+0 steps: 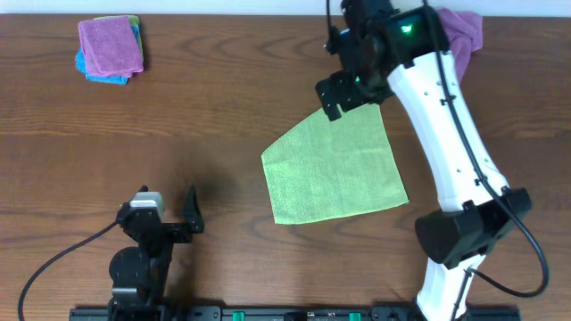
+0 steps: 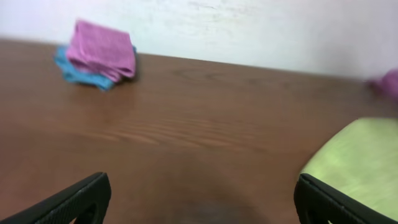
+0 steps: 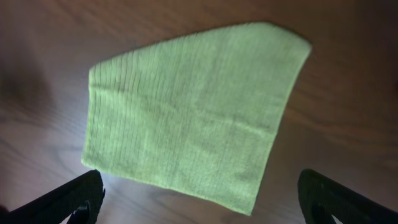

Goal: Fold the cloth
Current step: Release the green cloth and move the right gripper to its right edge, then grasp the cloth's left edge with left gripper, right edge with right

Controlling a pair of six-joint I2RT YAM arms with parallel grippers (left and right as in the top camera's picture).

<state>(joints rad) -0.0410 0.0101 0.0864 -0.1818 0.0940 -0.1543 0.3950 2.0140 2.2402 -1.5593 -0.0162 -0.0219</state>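
Overhead: the lime-green cloth (image 1: 335, 174) is lying flat on the brown wooden worktop (image 1: 223, 107), right of centre in the frame, showing an uneven four-sided outline that narrows toward its top corner. The right gripper (image 1: 343, 92) is hanging over that top corner. It is not touching the fabric. The left gripper (image 1: 169, 207) is sitting at lower left, well apart from the cloth, jaws standing wide with nothing between them. A purple cloth (image 1: 110, 45) is resting on a blue cloth (image 1: 100, 76) at upper left. A second purple cloth (image 1: 459, 31) is showing at the top edge, behind the right arm.

Left wrist: the left gripper (image 2: 202, 205) is spreading its jaws wide over bare wood, gripping nothing. The cloth (image 2: 360, 158) is showing at lower right, and the purple-on-blue stack (image 2: 99, 53) at upper left.

Right wrist: the right gripper (image 3: 202, 202) is looking down on the cloth (image 3: 193, 112), which is filling the middle of the frame. Its jaws are standing fully apart at the bottom corners, holding nothing.
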